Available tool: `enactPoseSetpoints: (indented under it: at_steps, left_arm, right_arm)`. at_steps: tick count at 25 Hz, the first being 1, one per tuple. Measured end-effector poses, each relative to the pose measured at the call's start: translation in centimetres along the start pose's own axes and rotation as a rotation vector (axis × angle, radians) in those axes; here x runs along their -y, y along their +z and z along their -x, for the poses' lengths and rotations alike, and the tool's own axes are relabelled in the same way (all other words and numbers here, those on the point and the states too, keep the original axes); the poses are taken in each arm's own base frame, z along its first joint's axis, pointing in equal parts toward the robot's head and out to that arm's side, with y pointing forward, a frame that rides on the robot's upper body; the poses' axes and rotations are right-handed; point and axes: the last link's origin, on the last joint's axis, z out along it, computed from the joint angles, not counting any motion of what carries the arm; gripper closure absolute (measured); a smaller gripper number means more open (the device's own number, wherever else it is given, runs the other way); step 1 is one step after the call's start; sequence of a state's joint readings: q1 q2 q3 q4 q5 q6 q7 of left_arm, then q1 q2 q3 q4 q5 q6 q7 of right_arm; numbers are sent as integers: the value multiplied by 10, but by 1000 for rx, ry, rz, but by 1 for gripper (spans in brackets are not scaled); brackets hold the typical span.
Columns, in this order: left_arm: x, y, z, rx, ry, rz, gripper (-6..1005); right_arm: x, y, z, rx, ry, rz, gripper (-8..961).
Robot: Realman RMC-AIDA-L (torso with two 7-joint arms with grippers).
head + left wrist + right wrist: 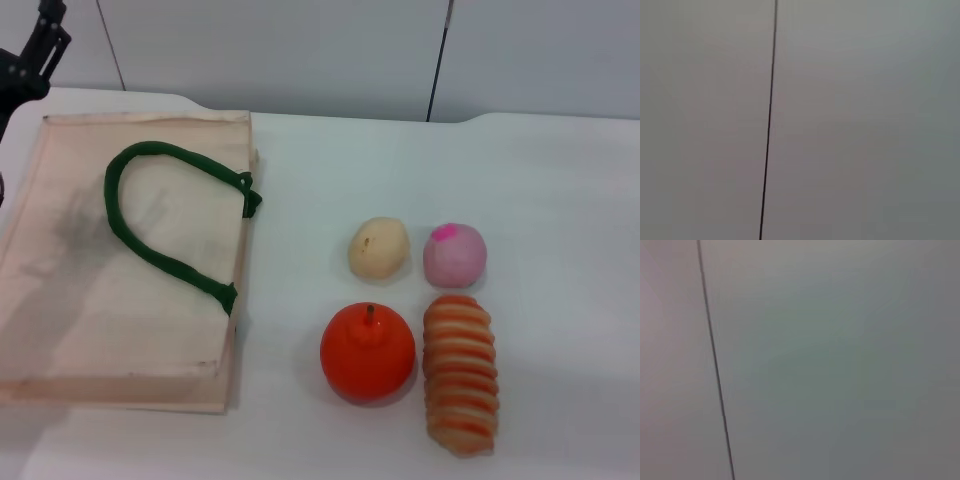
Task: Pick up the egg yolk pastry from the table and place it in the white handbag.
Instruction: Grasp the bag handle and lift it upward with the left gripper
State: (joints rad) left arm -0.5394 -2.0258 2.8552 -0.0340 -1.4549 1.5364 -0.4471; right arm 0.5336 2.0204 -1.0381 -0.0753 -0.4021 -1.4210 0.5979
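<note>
Nearest, an orange fruit (367, 352) and striped roll (460, 372) are lying side by side. Beyond, the egg yolk pastry (379, 247) is resting beside a pink ball (455, 255), the white handbag (120, 260) at nine o'clock. Farthest, the left gripper (30, 55) is hanging at ten o'clock, well apart; its finger spread cannot be told.

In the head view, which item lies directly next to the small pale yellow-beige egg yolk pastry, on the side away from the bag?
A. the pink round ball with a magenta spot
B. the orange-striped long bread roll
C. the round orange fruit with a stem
A: the pink round ball with a magenta spot sits beside the small pale yellow-beige egg yolk pastry, opposite the cream-beige cloth handbag.
</note>
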Motion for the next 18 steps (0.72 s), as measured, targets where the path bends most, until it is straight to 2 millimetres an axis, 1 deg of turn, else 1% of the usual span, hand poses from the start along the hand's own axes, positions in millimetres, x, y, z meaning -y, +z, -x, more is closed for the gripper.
enactPoseSetpoints:
  at_steps: [4, 9, 11, 14, 18]
  left_arm:
    - [8, 4, 3, 51, -88, 2, 170]
    - [16, 10, 5, 125, -161, 31, 171]
    - [18, 12, 10, 170, -162, 27, 171]
    - [19, 11, 16, 241, -193, 44, 171]
    - [31, 11, 12, 332, -270, 67, 171]
  right_arm:
    - [0, 5, 2, -39, 41, 59, 71]
    - [1, 13, 10, -140, 91, 220, 71]
    - [1, 16, 15, -185, 93, 295, 71]
    - [0, 19, 22, -280, 79, 413, 71]
    - [-5, 24, 28, -426, 52, 554, 71]
